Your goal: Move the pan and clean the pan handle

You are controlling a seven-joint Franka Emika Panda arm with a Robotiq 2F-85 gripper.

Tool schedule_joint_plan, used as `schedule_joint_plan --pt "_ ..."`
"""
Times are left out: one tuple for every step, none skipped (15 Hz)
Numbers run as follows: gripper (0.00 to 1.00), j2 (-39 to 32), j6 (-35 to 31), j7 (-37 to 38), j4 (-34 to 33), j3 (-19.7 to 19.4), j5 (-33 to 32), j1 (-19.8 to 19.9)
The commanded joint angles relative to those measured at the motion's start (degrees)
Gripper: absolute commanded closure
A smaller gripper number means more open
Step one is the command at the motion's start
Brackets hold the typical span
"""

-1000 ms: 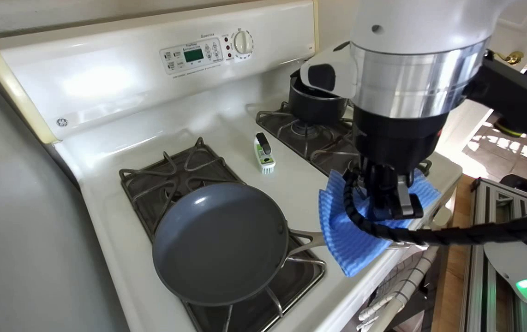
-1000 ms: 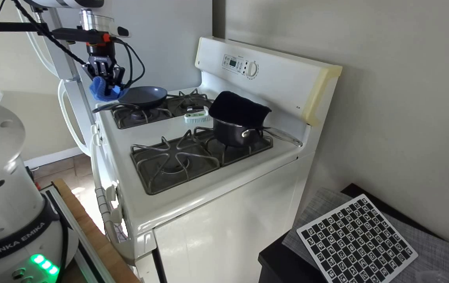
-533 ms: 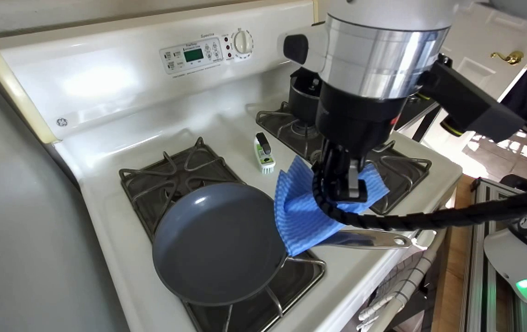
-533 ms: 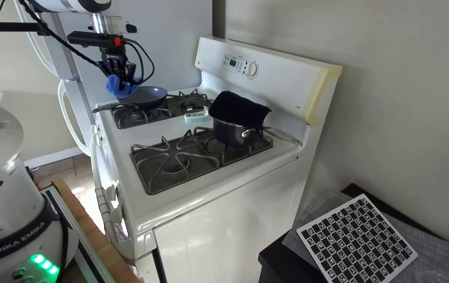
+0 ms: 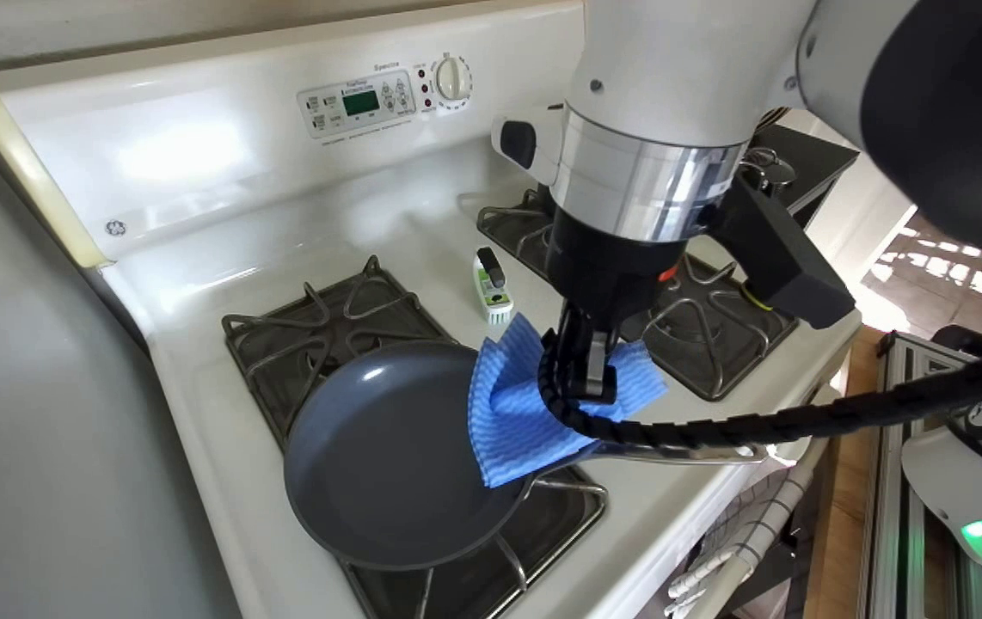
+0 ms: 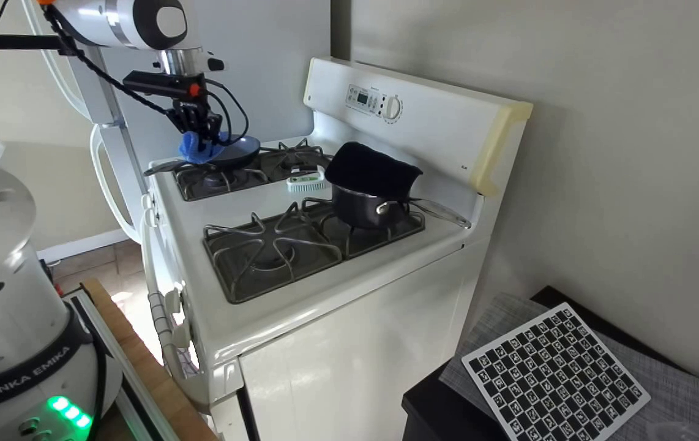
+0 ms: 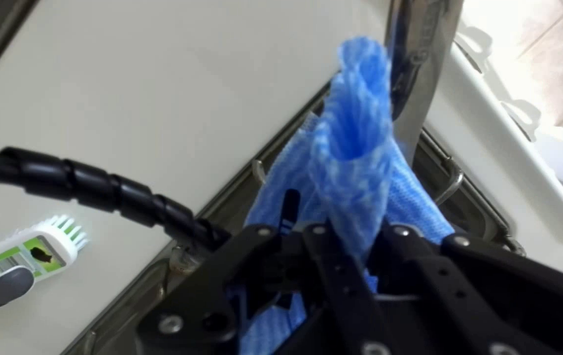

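The pan (image 5: 388,473) sits on the front burner grate in both exterior views (image 6: 242,154). Its silver pan handle (image 5: 684,454) points toward the stove's front edge; it also shows in the other exterior picture (image 6: 163,166) and the wrist view (image 7: 424,59). My gripper (image 5: 587,387) is shut on a blue cloth (image 5: 512,417), seen also in an exterior view (image 6: 193,148) and the wrist view (image 7: 353,172). The cloth hangs over the handle's pan end and the pan's rim, hiding both there. I cannot tell whether it touches them. The fingertips are partly hidden by cloth.
A white and green brush (image 5: 492,288) lies on the stovetop between the burner grates. A deep black pot (image 6: 362,208) with dark cloth stands on a back burner. A towel (image 5: 753,533) hangs at the stove front. A black cable (image 7: 89,185) loops beside the gripper.
My gripper has carried the blue cloth along the handle toward the pan and, in the last half second, lower. More of the handle's outer end now shows. The pan has not moved.
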State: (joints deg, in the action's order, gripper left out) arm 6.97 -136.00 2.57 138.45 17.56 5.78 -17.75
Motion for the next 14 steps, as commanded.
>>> schedule_joint_plan --pt "1.0 -0.55 0.02 1.77 0.52 -0.09 1.8 -0.05" --pt "1.0 -0.59 0.12 2.4 0.46 -0.07 1.42 0.05" --pt "1.0 -0.57 1.08 2.13 0.18 -0.14 2.03 -0.07" --pt "1.0 -0.51 1.52 2.3 0.18 -0.04 1.74 -0.14" --pt "1.0 -0.31 1.84 2.48 0.23 0.07 1.56 -0.22" --pt "1.0 0.01 2.76 2.06 0.2 0.19 1.7 -0.44" --pt "1.0 0.17 3.66 1.76 0.11 0.26 1.83 -0.59" --pt "1.0 0.43 4.88 2.06 0.0 0.42 1.48 -0.69" --pt "1.0 0.76 6.28 2.1 -0.15 0.57 1.45 -0.86" --pt "1.0 1.03 7.78 2.05 -0.38 0.67 1.53 -1.01" --pt "1.0 1.44 9.41 1.88 -0.6 0.83 1.51 -1.24" --pt "1.0 1.76 11.01 1.8 -0.84 1.0 1.55 -1.43" --pt "1.0 2.13 12.68 1.45 -1.1 1.11 1.91 -1.7" --pt "1.0 2.45 14.28 1.15 -1.41 1.22 2.19 -1.94"
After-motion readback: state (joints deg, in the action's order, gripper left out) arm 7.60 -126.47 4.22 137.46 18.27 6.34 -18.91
